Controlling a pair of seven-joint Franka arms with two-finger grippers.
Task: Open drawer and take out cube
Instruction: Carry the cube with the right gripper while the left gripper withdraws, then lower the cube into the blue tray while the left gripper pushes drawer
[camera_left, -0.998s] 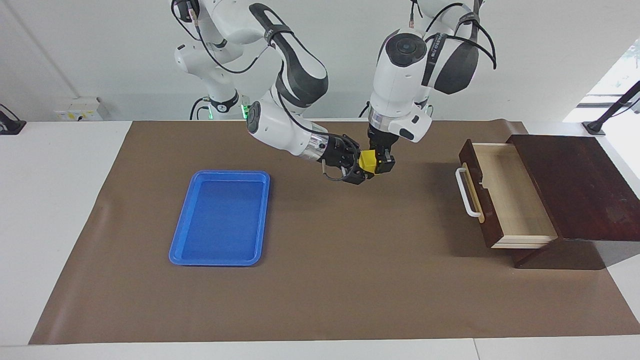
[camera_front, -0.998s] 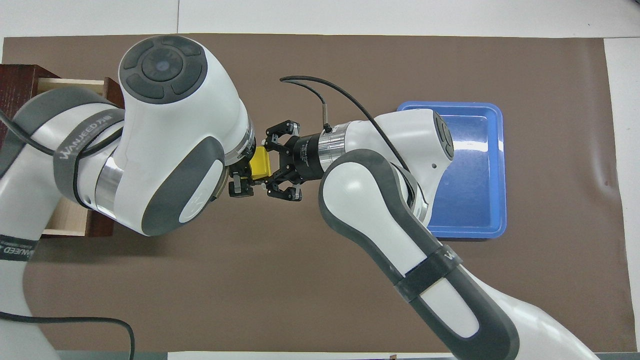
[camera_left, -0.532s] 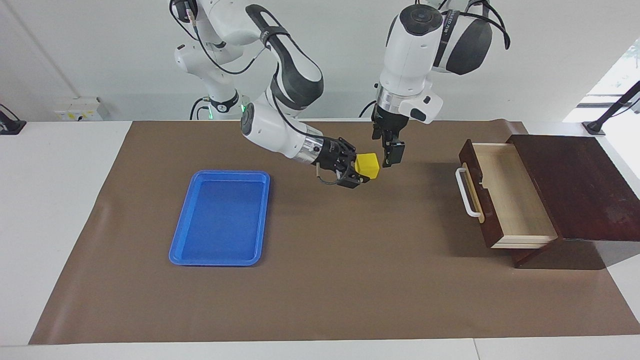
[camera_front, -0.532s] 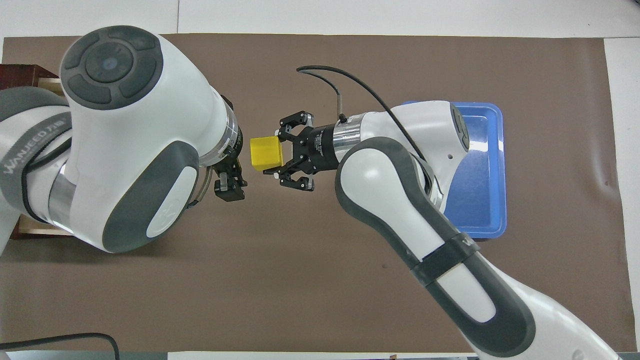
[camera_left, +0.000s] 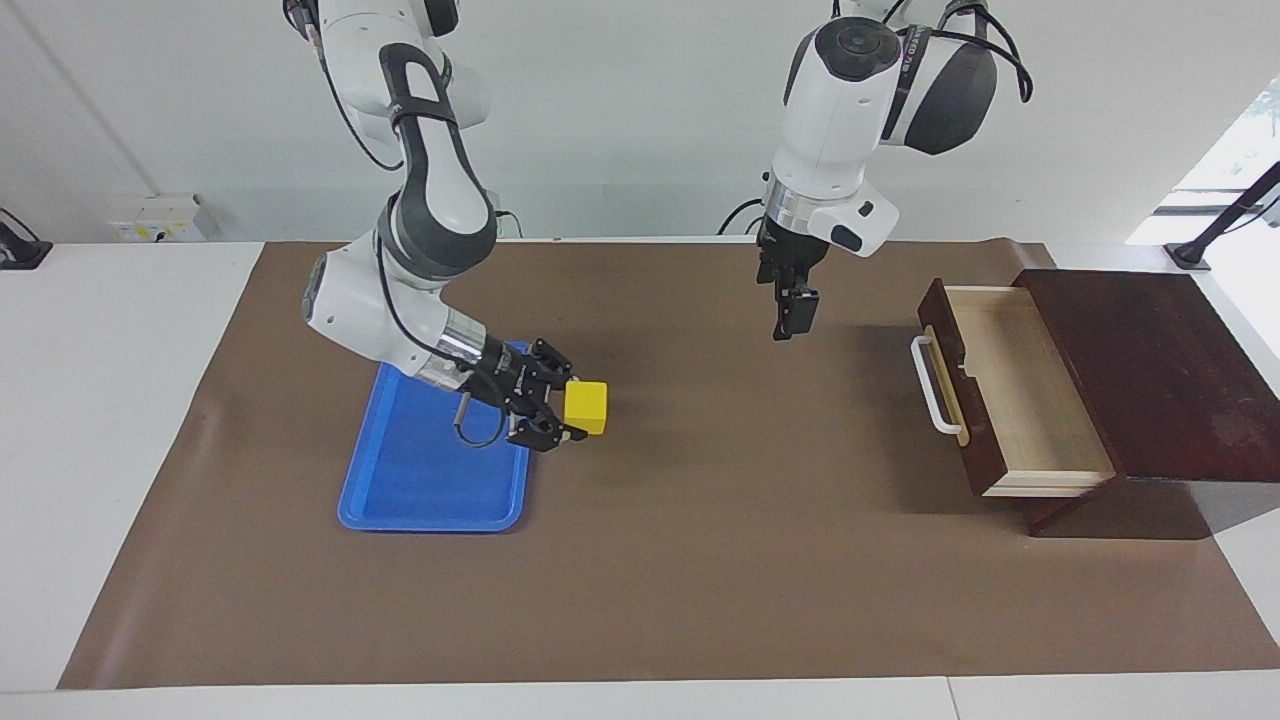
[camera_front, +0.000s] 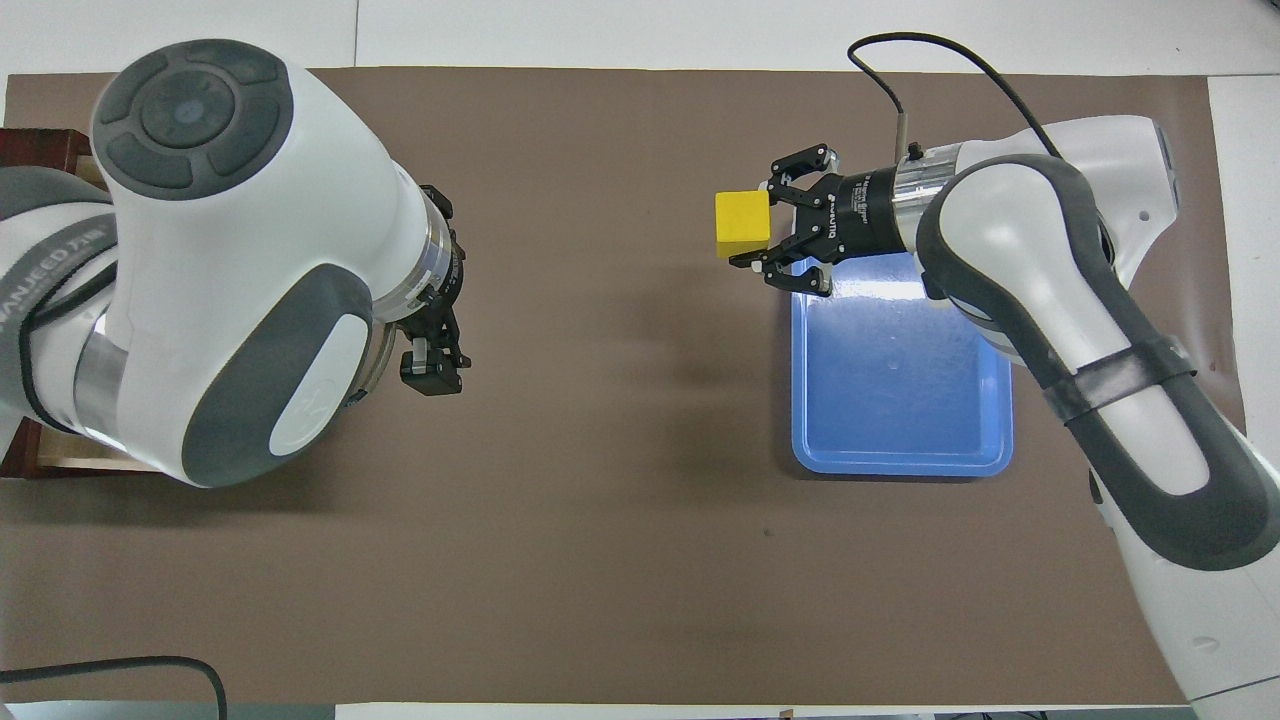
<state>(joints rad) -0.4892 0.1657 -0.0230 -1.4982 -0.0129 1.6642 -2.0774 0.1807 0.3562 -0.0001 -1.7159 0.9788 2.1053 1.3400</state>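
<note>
The yellow cube (camera_left: 587, 407) is gripped in my right gripper (camera_left: 572, 409), which is shut on it and holds it in the air over the mat, just beside the blue tray's edge. In the overhead view the cube (camera_front: 741, 222) sticks out of the right gripper (camera_front: 757, 227). My left gripper (camera_left: 788, 322) hangs open and empty, pointing down over the mat between the tray and the drawer (camera_left: 1015, 385). The drawer stands pulled out of its dark box (camera_left: 1150, 370), its pale inside bare. The left gripper (camera_front: 432, 366) shows under its arm in the overhead view.
The blue tray (camera_left: 430, 470) lies on the brown mat (camera_left: 700, 560) toward the right arm's end, with nothing in it. The drawer's white handle (camera_left: 934, 385) faces the middle of the table. In the overhead view the left arm covers most of the drawer (camera_front: 60, 462).
The cube passed from the left gripper to the right one. The right gripper then carried it away to beside the tray. The left gripper let go, rose and drew back a little toward the drawer.
</note>
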